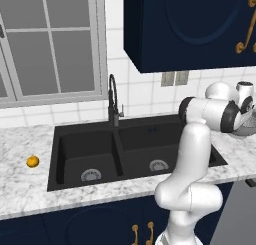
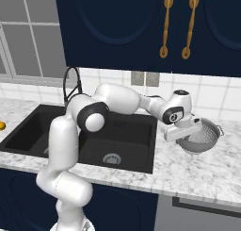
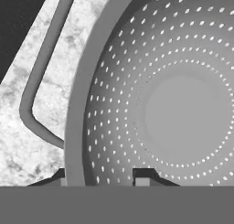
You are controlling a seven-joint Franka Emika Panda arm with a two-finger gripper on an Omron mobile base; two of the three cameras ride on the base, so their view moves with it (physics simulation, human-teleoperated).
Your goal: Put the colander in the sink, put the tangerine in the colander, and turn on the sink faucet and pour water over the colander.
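counter [image 1: 20,189]: white-grey marble
upper cabinets [image 2: 122,27]: navy, gold handles
window [image 1: 50,44]: grey-framed, at left
wall outlets [image 2: 144,78]: set in white tile

Home kitchen, rendered. A marble-look counter [image 1: 20,189] holds a black two-basin sink [image 1: 125,154], each basin with a round drain, and a dark gooseneck faucet [image 1: 113,101] stands behind the divider. White tile backsplash [image 2: 216,95] with a wall outlet [image 2: 144,78]. Navy upper cabinets [image 2: 117,22] carry brass handles [image 2: 164,25]; matching navy lower cabinets [image 1: 90,226] sit under the counter. A grey-framed window [image 1: 50,44] is above the sink's left side. Kitchen items on the counter: a metal colander [image 2: 207,136] right of the sink and a tangerine [image 1: 32,161] left of it.
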